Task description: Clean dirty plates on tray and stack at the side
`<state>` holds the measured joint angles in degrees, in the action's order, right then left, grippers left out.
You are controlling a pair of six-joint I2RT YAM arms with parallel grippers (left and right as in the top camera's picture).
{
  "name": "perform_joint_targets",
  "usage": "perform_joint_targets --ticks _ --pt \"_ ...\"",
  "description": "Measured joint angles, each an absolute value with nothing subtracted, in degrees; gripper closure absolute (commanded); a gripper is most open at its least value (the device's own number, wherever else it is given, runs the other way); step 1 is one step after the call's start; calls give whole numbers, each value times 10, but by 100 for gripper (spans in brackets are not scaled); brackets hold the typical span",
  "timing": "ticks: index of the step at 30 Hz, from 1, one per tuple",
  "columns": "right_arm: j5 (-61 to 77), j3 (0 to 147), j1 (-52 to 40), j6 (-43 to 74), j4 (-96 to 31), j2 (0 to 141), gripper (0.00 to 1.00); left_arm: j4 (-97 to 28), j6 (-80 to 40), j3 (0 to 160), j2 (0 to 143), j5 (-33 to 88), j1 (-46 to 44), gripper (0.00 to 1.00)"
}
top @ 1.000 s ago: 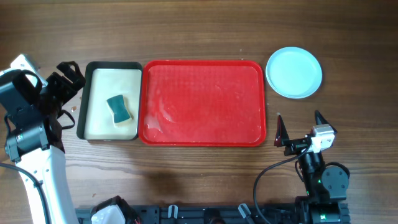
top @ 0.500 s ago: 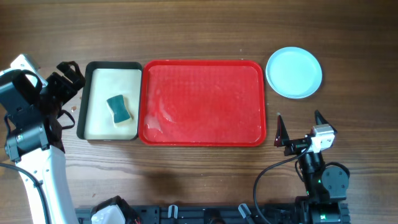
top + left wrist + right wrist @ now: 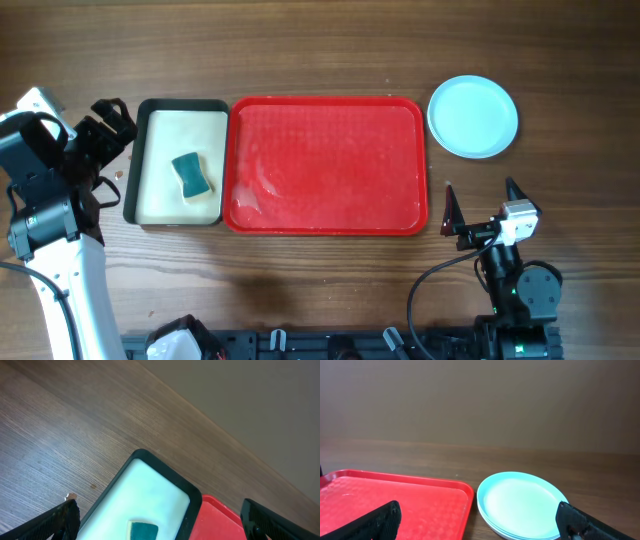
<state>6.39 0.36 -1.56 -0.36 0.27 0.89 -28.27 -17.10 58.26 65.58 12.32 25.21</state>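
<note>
Looking down, you see the plates point(image 3: 473, 116) stacked on the bench point(image 3: 320, 40) just beside the tray point(image 3: 340, 160), which lies bare, so your left claw point(image 3: 112, 113) and right claw point(image 3: 480, 200) rest wide open and empty at either side, the job seemingly done.

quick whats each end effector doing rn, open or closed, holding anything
Left end effector: open, holding nothing.
Right end effector: open, holding nothing.
</note>
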Motion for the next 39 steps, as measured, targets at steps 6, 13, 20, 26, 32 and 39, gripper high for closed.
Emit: perform_joint_targets --ticks 6,13,20,26,32,39 --pt "64 4 -16 -4 3 9 0 -283 -171 583 656 123 252 0" --pt "64 4 -16 -4 3 9 0 -318 -171 582 643 123 250 0" --pt "64 4 -16 -4 3 9 0 -370 -166 582 477 101 185 0" --pt "64 4 -16 -4 3 9 0 -399 -166 583 325 78 161 0" --pt "64 4 -16 -4 3 9 0 -476 -164 580 209 58 135 0" --pt "64 4 -16 -4 3 9 0 -479 -164 482 53 54 82 0"
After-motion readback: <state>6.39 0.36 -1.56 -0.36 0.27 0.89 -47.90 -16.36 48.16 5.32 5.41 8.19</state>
